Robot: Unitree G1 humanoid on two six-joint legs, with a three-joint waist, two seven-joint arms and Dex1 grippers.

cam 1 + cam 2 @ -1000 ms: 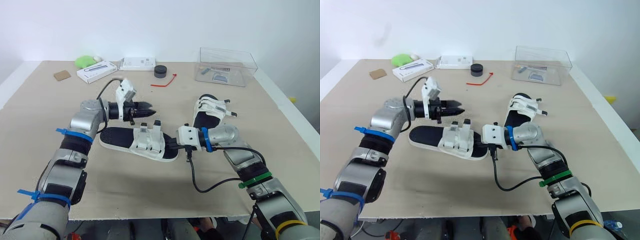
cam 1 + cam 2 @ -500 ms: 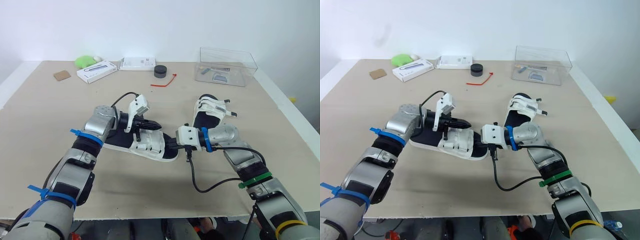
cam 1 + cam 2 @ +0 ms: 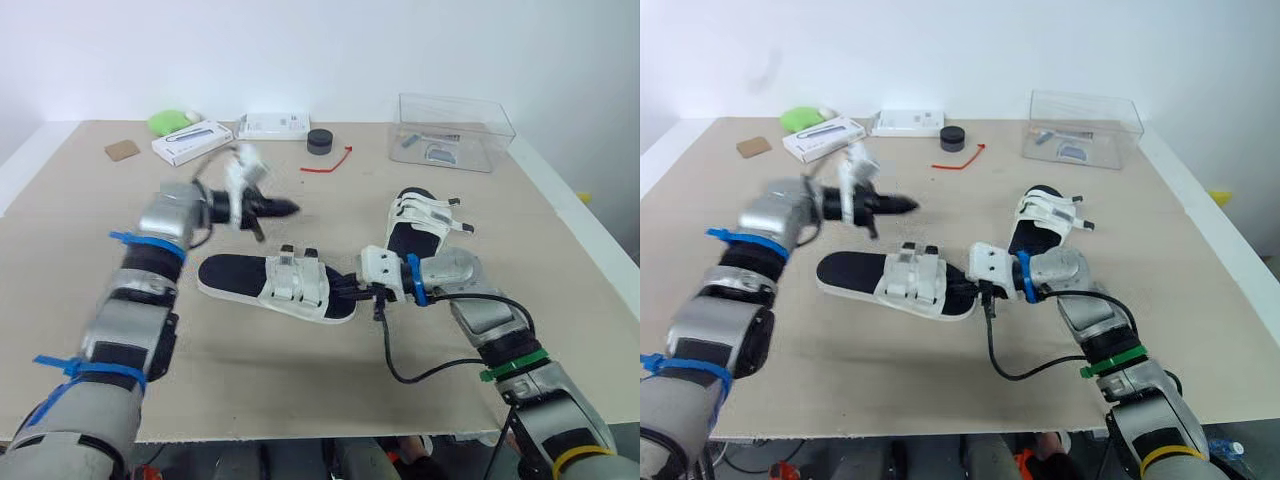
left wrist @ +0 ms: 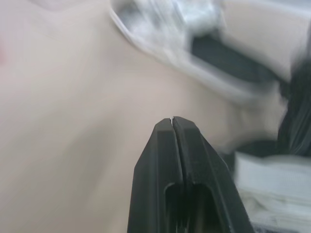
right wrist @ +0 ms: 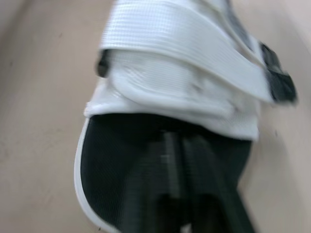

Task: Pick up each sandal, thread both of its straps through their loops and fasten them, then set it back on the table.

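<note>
L gripper [image 4: 173, 119] closed empty, R gripper [image 5: 179, 140] closed atop sandal [image 3: 275, 286]

My two head cameras sit side by side and look forward and down from some distance. Both take in the whole surface [image 3: 300, 390] up to the wall [image 3: 320, 50] behind it, and they share the same scene, only a little shifted sideways. The camera on my left wrist looks along my left fingers [image 4: 163, 145], low over the surface. The camera on my right wrist is very near the sandal [image 5: 184, 87] and faces its black sole [image 5: 126, 160] and white straps [image 5: 184, 48]. The head cameras see this sandal too.
</note>
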